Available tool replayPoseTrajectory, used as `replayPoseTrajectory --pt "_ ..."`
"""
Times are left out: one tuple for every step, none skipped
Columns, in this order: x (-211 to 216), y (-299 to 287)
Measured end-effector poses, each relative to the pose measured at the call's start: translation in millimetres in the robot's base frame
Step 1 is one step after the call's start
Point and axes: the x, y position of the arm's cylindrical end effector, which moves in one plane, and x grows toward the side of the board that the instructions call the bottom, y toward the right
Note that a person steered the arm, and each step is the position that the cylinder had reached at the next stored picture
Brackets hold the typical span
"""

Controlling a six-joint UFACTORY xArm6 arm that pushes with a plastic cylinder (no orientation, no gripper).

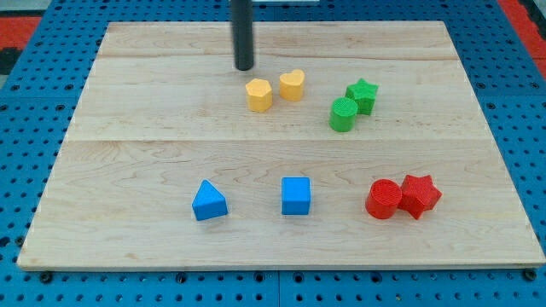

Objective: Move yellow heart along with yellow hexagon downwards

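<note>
1. Over the upper middle of the pale wooden board (pixel 128 128), the straight dark rod hangs upright, coming in from the view's top edge; my tip (pixel 245 68) rests on the board.
2. No claw is fitted: the rod ends plainly, with nothing to open or close, and it holds nothing. My tip touches no block.
3. At about 5 o'clock from my tip, near it but apart, sits the yellow plastic hexagon block (pixel 259 94).
4. At 2 o'clock from the hexagon, just beside it, sits the yellow plastic heart block (pixel 292 84); whether the two touch I cannot tell.
5. At 3 o'clock from the yellow pair lie the green plastic cylinder block (pixel 343 114) and, at its 1 o'clock and close against it, the green plastic star block (pixel 362 95).
6. Toward 6 o'clock of the yellow pair, a broad strip of bare wood runs across the board.
7. Along the lower part, left to right: the blue plastic triangular block (pixel 209 201), the blue plastic cube block (pixel 296 195), the red plastic cylinder block (pixel 383 199), and the red plastic star block (pixel 419 195) tight beside it.
8. All blocks stand well inside the board's edges.
</note>
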Motion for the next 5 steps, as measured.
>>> replayPoseTrajectory --pt "-32.3 25.0" --pt "-35.6 119.5" --pt "31.3 95.1" --pt "54.9 41.0" --pt "79.9 35.0"
